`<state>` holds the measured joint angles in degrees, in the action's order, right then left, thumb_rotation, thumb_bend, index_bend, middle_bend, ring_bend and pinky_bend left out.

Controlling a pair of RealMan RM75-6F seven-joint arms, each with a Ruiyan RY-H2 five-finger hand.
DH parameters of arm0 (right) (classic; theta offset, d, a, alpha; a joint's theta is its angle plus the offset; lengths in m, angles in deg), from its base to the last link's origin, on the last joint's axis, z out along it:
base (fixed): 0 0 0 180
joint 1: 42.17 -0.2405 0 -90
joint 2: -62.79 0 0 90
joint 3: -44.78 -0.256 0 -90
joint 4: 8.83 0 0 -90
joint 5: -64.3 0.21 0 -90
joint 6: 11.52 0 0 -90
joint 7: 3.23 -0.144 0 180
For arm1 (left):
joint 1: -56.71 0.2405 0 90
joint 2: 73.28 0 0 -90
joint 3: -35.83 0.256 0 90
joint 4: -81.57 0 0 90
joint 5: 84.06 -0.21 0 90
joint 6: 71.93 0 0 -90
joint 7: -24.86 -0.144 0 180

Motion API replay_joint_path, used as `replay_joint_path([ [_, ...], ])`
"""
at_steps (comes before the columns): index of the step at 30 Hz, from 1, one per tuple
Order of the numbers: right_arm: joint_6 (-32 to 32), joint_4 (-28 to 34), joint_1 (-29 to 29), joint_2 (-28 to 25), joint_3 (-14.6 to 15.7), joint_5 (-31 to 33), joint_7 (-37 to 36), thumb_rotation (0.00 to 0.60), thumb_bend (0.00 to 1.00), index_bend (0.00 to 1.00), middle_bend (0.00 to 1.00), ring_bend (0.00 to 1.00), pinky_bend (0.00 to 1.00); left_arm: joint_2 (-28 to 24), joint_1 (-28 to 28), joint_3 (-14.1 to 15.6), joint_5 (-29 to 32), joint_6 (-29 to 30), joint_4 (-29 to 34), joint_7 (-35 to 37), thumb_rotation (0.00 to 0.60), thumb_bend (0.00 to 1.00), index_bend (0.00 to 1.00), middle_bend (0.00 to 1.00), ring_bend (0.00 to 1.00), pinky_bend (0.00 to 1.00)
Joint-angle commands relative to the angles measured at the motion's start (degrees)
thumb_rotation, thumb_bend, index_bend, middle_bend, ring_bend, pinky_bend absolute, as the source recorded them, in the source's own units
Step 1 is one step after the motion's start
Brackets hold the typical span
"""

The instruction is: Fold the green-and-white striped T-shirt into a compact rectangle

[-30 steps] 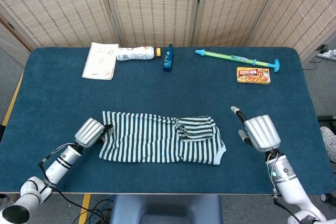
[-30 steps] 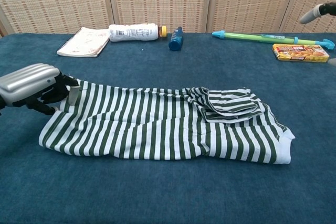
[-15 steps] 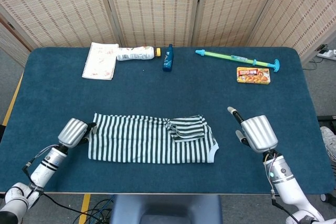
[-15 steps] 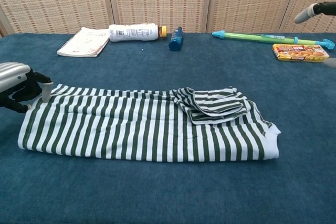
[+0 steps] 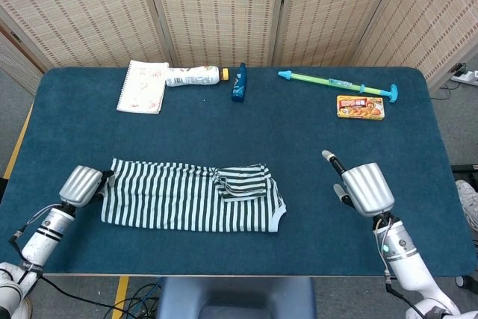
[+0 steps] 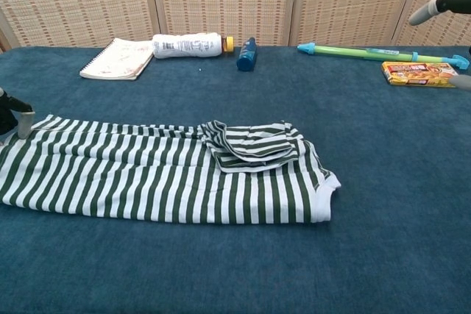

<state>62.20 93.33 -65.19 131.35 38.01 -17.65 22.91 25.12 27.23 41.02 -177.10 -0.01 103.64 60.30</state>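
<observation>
T-shirt (image 5: 190, 198): soft, light, limp | my left hand (image 5: 81, 186) pinches its end | my right hand (image 5: 365, 188) spread, empty

Bright, even overhead light — shadows faint, no glare — and both views sharp, with slight edge distortion.

We see a blue table (image 5: 224, 121) with the striped shirt (image 5: 179, 199) lying flat near its front. Along the back lie a notebook (image 5: 143, 87), white bottle (image 5: 193, 76), blue bottle (image 5: 239, 83), water squirter (image 5: 337, 84) and snack box (image 5: 360, 107).
</observation>
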Motion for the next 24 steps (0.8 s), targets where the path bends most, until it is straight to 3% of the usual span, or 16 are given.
replay_joint_path([
  [1, 0.19, 0.05, 0.14, -0.27, -0.03, -0.11, -0.24, 0.6, 0.34, 0.16, 0.98, 1.0, 1.0, -2.9, -1.74, -0.55, -0.33, 0.34, 6.22, -1.31, 0.6, 0.63, 0.65, 0.94, 0.86, 1.0],
  [5, 0.74, 0.04, 0.53, -0.78, -0.04, -0.34, -0.93, 0.6, 0.34, 0.16, 0.98, 1.0, 1.0, -7.71, -4.78, -1.15, -0.96, -1.26, 17.79, -6.41, 0.6, 0.63, 0.64, 0.94, 0.85, 1.0],
  [14, 2.47, -0.4, 2.16, -2.07, 0.37, -0.84, -2.97, 0.6, 0.34, 0.16, 0.98, 1.0, 1.0, -18.1, -11.54, -8.01, 4.86, -10.46, 48.56, -24.62, 0.6, 0.63, 0.64, 0.94, 0.85, 1.0],
  [24, 4.31, -0.6, 3.74, -3.36, 0.43, -1.42, -4.73, 0.6, 0.34, 0.16, 0.98, 1.0, 1.0, -20.76, -17.88, -14.96, 15.13, -19.63, 64.69, -41.35, 0.6, 0.63, 0.62, 0.93, 0.84, 1.0],
])
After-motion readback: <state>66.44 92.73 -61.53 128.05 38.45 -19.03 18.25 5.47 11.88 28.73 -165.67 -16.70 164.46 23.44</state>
